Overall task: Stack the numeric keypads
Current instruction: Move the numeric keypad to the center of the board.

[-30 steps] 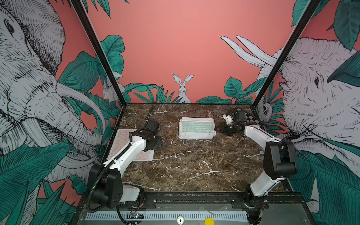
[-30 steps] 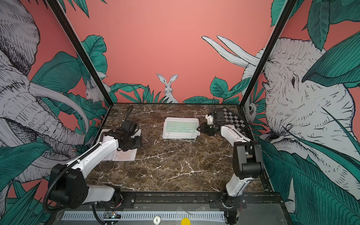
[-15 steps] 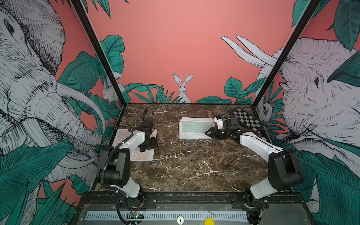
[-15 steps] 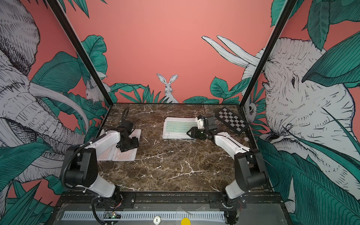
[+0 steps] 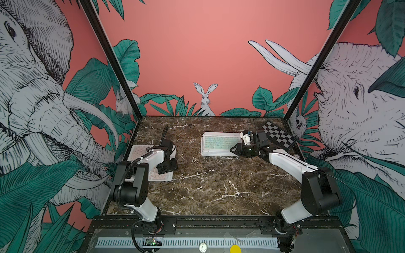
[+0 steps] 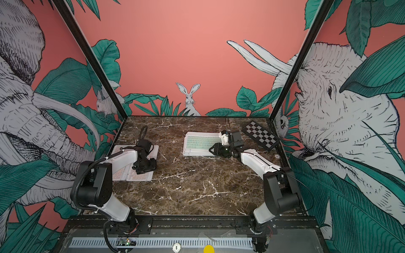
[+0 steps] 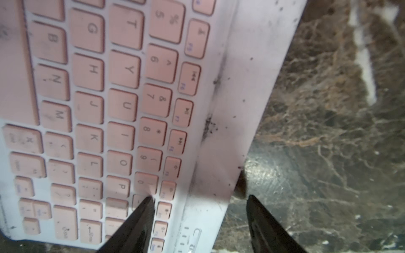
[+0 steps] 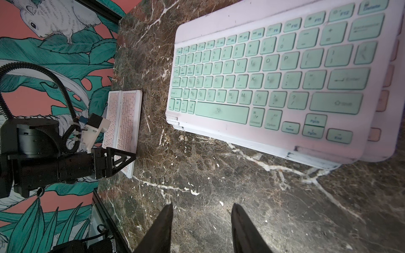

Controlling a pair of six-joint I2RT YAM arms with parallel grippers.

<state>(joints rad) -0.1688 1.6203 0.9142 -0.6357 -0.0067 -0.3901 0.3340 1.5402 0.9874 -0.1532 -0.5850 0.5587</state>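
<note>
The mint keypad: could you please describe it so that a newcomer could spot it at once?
Find the rabbit painted on the back wall; on the marble table just before it sits a stack of white-framed keypads. The mint keypad lies on top, the only one showing green keys, unlike the pink keypads by the left wall.

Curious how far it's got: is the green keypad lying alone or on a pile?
On a pile. The green keypad lies flat on other keypads: their white edges step out under it, and pink keys peek out below.
</note>
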